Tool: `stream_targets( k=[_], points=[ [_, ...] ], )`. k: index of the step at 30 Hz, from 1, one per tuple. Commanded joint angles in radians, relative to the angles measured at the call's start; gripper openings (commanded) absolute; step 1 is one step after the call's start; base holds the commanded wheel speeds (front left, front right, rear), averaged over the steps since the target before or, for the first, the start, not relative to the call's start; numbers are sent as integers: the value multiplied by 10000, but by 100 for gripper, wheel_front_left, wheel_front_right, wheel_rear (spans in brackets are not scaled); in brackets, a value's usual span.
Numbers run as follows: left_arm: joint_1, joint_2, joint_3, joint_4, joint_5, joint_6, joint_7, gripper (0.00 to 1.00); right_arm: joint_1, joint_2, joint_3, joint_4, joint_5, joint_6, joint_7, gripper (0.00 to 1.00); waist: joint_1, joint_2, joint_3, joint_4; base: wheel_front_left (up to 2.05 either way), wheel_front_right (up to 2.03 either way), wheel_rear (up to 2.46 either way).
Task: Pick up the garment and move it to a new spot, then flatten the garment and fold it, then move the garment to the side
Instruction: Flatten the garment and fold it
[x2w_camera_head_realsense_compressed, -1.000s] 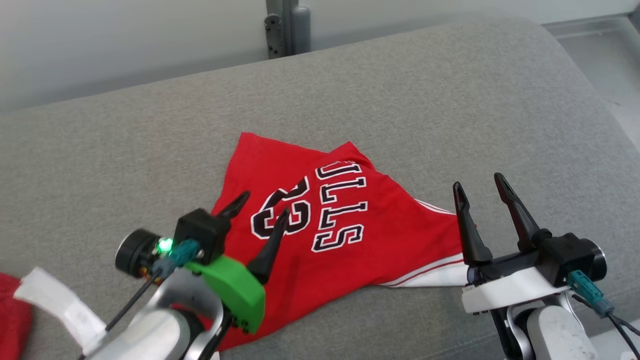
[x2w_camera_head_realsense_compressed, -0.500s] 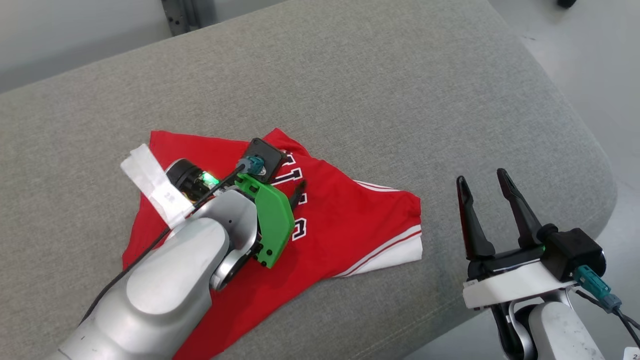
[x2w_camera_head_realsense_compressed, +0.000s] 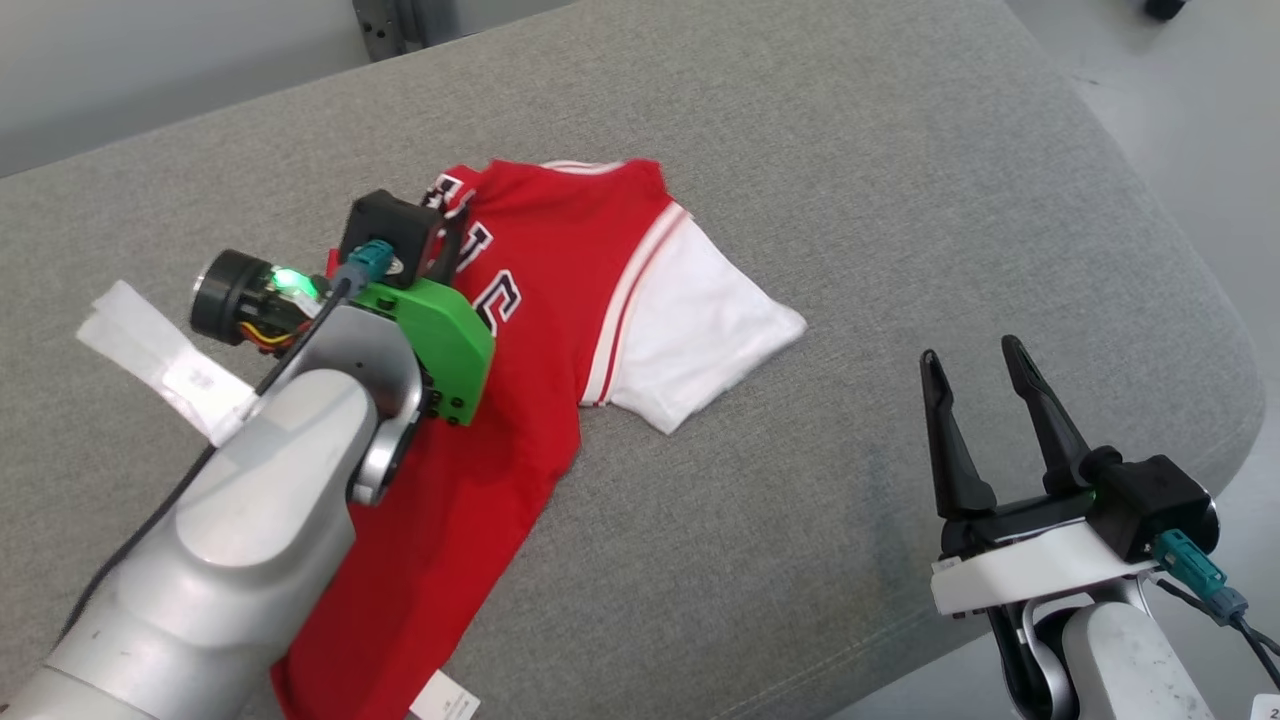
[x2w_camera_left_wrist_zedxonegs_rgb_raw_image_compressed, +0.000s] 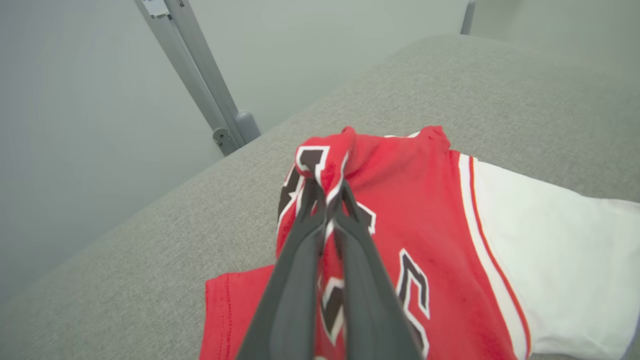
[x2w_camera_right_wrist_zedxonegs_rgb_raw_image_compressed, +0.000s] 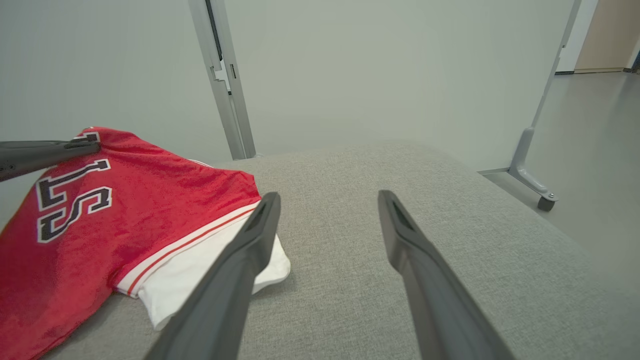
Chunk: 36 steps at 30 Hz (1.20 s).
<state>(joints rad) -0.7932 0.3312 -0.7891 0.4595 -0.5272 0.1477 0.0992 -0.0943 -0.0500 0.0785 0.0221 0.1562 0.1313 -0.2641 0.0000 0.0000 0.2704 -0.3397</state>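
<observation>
A grey woven upholstered cushion (x2w_camera_head_realsense_compressed: 850, 180) carries the work, with a pale wall (x2w_camera_right_wrist_zedxonegs_rgb_raw_image_compressed: 375, 75) and a grey metal post (x2w_camera_right_wrist_zedxonegs_rgb_raw_image_compressed: 222, 80) behind it. The left gripper (x2w_camera_left_wrist_zedxonegs_rgb_raw_image_compressed: 327, 190) is clamped on a bunched fold of the red basketball jersey with black-and-white lettering (x2w_camera_head_realsense_compressed: 560, 250) — its 2 dark fingers (x2w_camera_left_wrist_zedxonegs_rgb_raw_image_compressed: 295, 280) nearly meet, with red cloth squeezed between them and poking up past the tips. That fold is raised off the cushion and the cloth drapes down from it. Behind the gripper, the green plastic wrist bracket (x2w_camera_head_realsense_compressed: 440, 335) and the silver forearm (x2w_camera_head_realsense_compressed: 250, 520) lie over the jersey's left part, and a strip of white tape (x2w_camera_head_realsense_compressed: 160, 360) sticks out from the arm. The jersey's white sleeve (x2w_camera_head_realsense_compressed: 700, 330), edged with red and white stripes, lies flat toward the right. The red body trails toward the near edge, where a small white tag (x2w_camera_head_realsense_compressed: 440, 697) shows. The right gripper (x2w_camera_head_realsense_compressed: 969, 350) hovers well apart from the jersey, over the cushion's near right corner — fingers spread wide, holding nothing.
</observation>
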Motion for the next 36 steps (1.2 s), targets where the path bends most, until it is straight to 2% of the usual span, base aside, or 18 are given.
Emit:
stream_targets(
  k=[1, 4, 7, 10, 12, 15, 17, 21, 24, 29, 31, 36],
  points=[
    [-257, 187, 118, 202, 155, 113, -234, 0, -7, -9, 34, 16, -75, -10, -6, 100, 0, 0, 76, 179, 0, 0, 0],
    [-495, 318, 181, 944, 285, 13, -664, 0, -134, -11, 104, 46, -112, -10, -6, 100, 0, 0, 165, 230, 0, 0, 0],
    [-672, 150, 167, 1739, 209, -266, -1049, 1, -200, -9, 162, 78, -113, -10, -6, 100, 0, 0, 230, 239, 0, 0, 0],
    [-730, -160, 206, 2347, 6, -540, -1501, 100, -245, -12, 154, 89, -117, -10, -6, 100, 0, 0, 263, 256, 0, 0, 0],
    [-730, -355, 323, 2571, -126, -561, -1967, 100, -172, -12, 68, 94, -143, -10, -6, 100, 0, 0, 235, 339, 0, 0, 0],
    [-349, -582, 618, 2395, -195, -296, -3060, 100, 72, -12, -67, 78, -329, -12, -7, 100, 0, 0, -23, 532, 0, 0, 0],
    [206, -682, 909, 1810, -261, -52, -3500, 100, 223, -22, -339, -55, -535, -12, -6, 100, 0, 0, -320, 792, 0, 0, 0],
    [1932, -458, 1589, -337, -59, 437, -3648, 100, 519, -11, -910, -360, -980, -10, -6, 100, 0, 0, -1014, 1517, 0, 0, 0],
    [3818, -206, 2171, -1900, 133, 775, -3643, 100, 647, -16, -1211, -423, -1380, -12, -7, 100, 0, 0, -1531, 2061, 0, 0, 0],
    [6546, 100, 2852, -2982, 390, 1040, -3633, 100, 910, -171, -1579, -227, -1837, -12, -6, 100, 0, 0, -2409, 2905, 0, 0, 0],
    [7428, 61, 3223, -3299, 530, 1017, -3634, 100, 968, -257, -1671, -140, -1901, -12, -6, 100, 0, 0, -2586, 3174, 0, 0, 0],
    [8911, -282, 4394, -3671, 934, 494, -3635, 100, 1187, -297, -1811, 246, -1913, -12, -6, 100, 0, 0, -2818, 3639, 0, 0, 0]
  ],
)
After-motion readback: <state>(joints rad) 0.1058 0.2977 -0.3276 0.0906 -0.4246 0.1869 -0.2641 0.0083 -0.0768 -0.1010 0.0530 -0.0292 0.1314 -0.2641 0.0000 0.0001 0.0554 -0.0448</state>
